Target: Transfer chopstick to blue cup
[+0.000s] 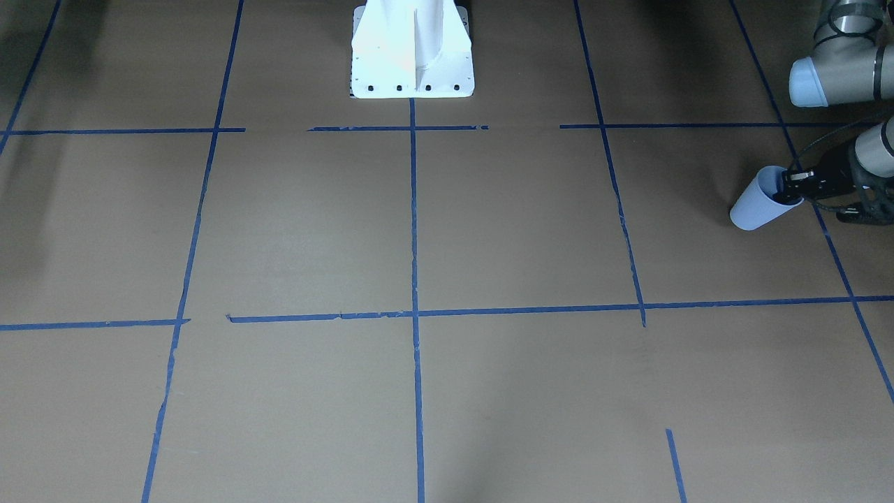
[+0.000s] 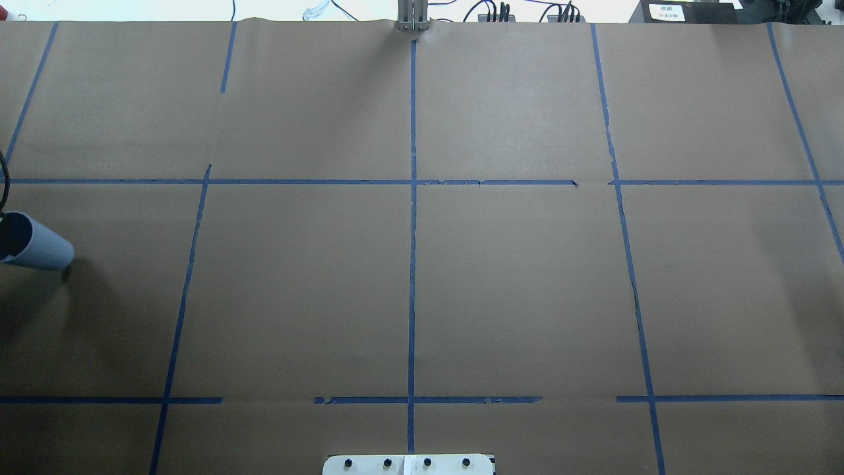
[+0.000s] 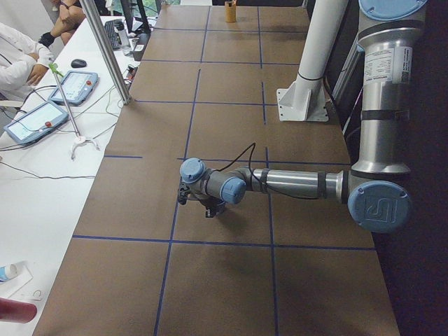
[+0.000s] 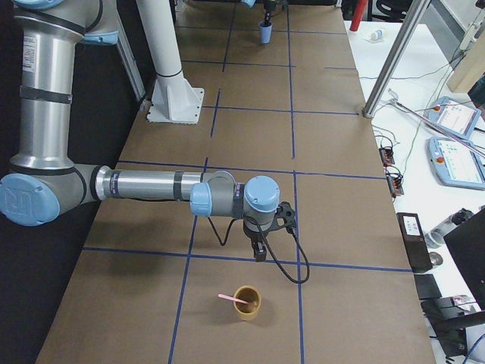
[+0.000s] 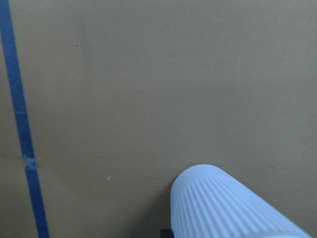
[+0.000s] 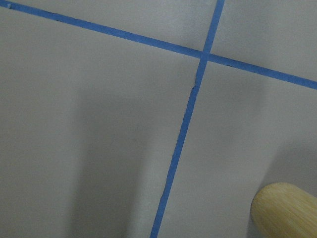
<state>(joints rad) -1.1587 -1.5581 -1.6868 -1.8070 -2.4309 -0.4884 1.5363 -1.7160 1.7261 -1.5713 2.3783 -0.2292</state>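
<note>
Between the left jaws, rim of the blue cup.

The blue cup is showing ribbed pale blue, the chopstick pale pink — the table brown, gridded dark blue.

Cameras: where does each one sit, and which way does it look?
Front-facing: across the table, facing white base; left gripper holding blue cup.
Overhead: behind that base, looking down; same cup.
Exterior left: left end; left arm near.
Exterior right: right end; right arm, chopstick.
Left wrist: down at cup.
Right wrist: down at tan cup.
</note>
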